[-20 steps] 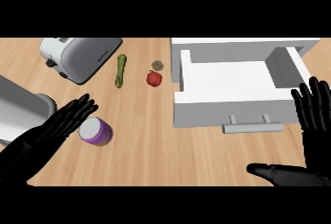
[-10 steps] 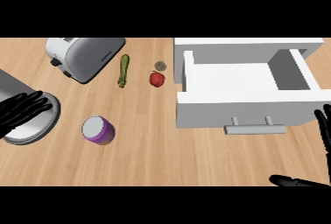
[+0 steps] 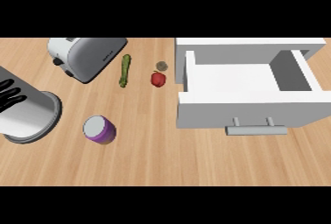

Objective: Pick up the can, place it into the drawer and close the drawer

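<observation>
Wooden counter [image 3: 194, 162] fills the head view. Only one hand is seen: the left hand [image 3: 11, 94], at the view's left edge, where its black fingers are laid over the top of a grey cylindrical vessel [image 3: 29, 118]. The fingers are seen side by side and slightly bent; whether they are pressed on the vessel or merely above it cannot be told from this angle. Nothing is held in them.

The can [image 3: 100, 129], purple with a pale top, is stood on the counter just right of the vessel, apart from the hand and well left of the drawer [image 3: 245, 94]. The drawer is pulled out, its white interior exposed and its handle [image 3: 256, 129] turned toward the lower edge. A toaster [image 3: 84, 57], a green pod [image 3: 125, 70] and a red pepper [image 3: 158, 78] are placed farther back.
</observation>
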